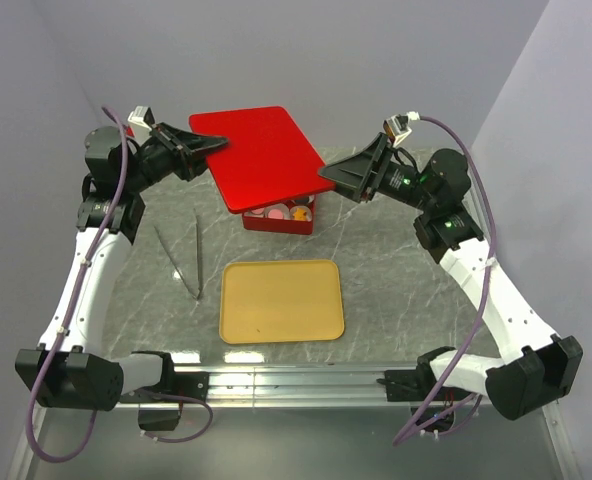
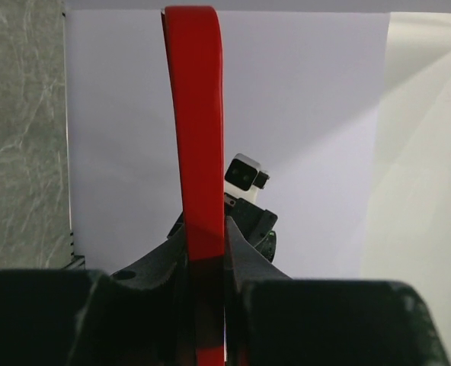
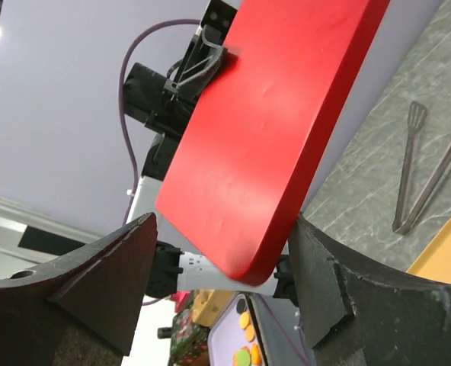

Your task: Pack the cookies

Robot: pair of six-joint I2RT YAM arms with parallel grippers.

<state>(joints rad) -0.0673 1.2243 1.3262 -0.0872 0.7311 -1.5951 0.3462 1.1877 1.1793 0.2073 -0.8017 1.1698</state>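
Stiff red lid [image 1: 261, 155] pinched at its edge by left gripper [image 1: 214, 146]; right gripper [image 1: 326, 172] spread around opposite corner. Below, cookies [image 1: 288, 212] in box [image 1: 276, 226] probably light, crumbly; take gently by sides.

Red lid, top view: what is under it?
A red box; pink and orange cookies show along its near edge. The lid, gripped by the left end effector, covers the rest of the box's inside.
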